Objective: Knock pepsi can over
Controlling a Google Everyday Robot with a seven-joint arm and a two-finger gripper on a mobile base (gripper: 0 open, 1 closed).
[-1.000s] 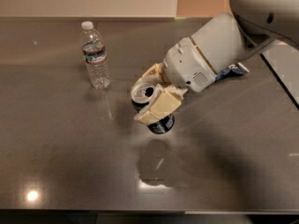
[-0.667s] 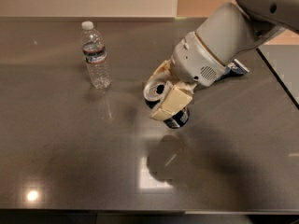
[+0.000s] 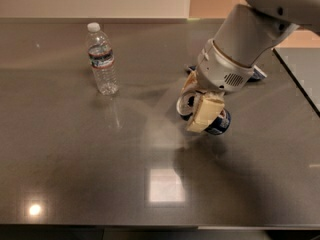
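I see the pepsi can (image 3: 221, 123) right of the worktop's (image 3: 75, 159) middle, under the arm's wrist. It is a short, dark blue can with pale label marks. Its silver top faces left toward me, so it is tipped well off upright; I cannot tell whether its lower edge rests on the worktop or hangs just above it.

The gripper (image 3: 197, 109) comes down from the upper right and has the can between its jaws. The near beige finger (image 3: 205, 113) lies across the can's front and covers much of the label. The far finger (image 3: 189, 84) sits behind the rim. The jaws stand apart only as far as the can is wide, and both fingers look pressed against it, so I read this as a grip on the can.

A clear water bottle (image 3: 102, 59) with a white cap stands upright, well apart to the left. A flat blue bag (image 3: 257, 75) shows behind the arm, mostly hidden.
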